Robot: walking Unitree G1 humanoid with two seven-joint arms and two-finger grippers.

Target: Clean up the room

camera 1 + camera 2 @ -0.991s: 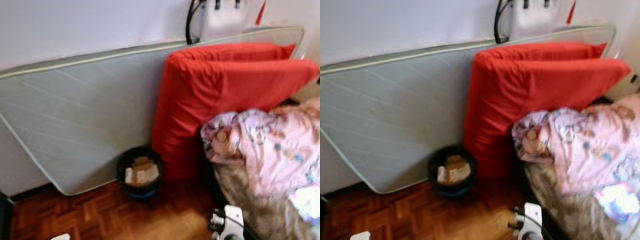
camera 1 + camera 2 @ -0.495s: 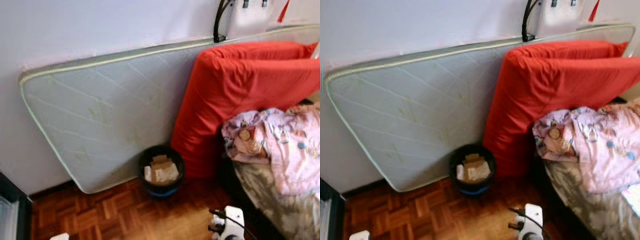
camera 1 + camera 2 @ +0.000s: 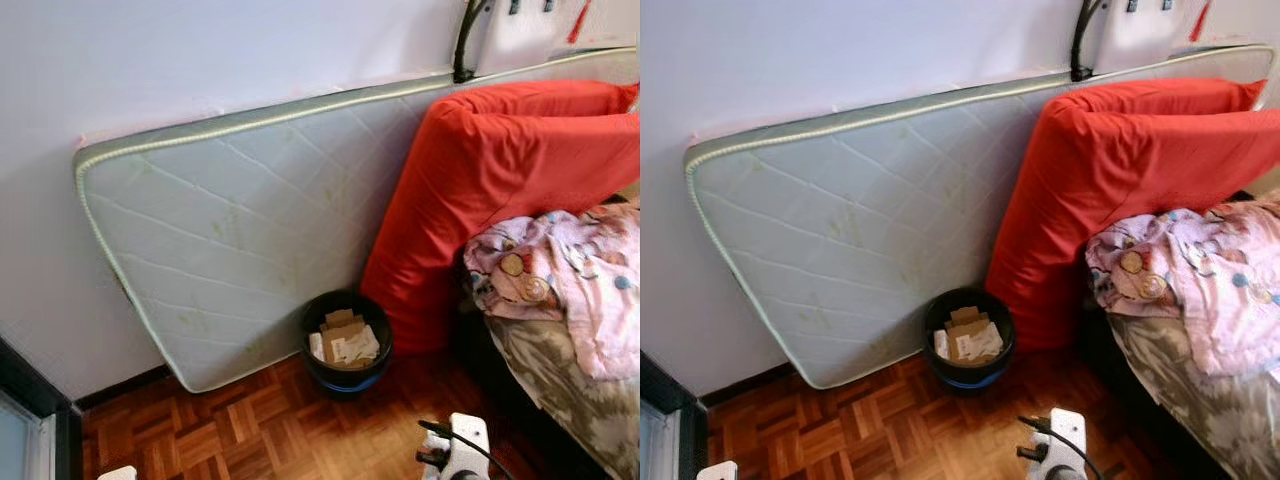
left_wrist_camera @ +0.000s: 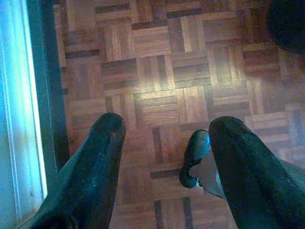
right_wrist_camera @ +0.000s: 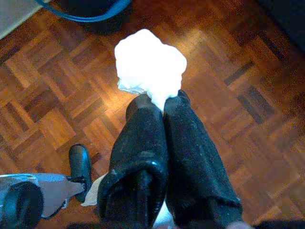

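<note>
A black waste bin (image 3: 346,342) with a blue base holds cardboard scraps and stands on the parquet against a leaning mattress. In the right wrist view my right gripper (image 5: 163,102) is shut on a crumpled white paper wad (image 5: 149,63), held above the floor with the bin's blue rim (image 5: 86,7) a short way beyond it. The right arm's white wrist (image 3: 455,450) shows at the bottom edge of the head view. My left gripper (image 4: 164,129) hangs open over bare parquet beside a window frame, nothing between its fingers.
A pale quilted mattress (image 3: 240,230) leans on the wall. A red-covered mattress (image 3: 500,170) leans beside it. A bed with a pink patterned blanket (image 3: 570,275) is at the right. A dark window frame (image 3: 30,400) runs down the left. Parquet floor (image 3: 260,430) lies in front.
The camera has turned left: the bin, mattresses and bed have all shifted right in the picture, and the window frame has come into view at the left.
</note>
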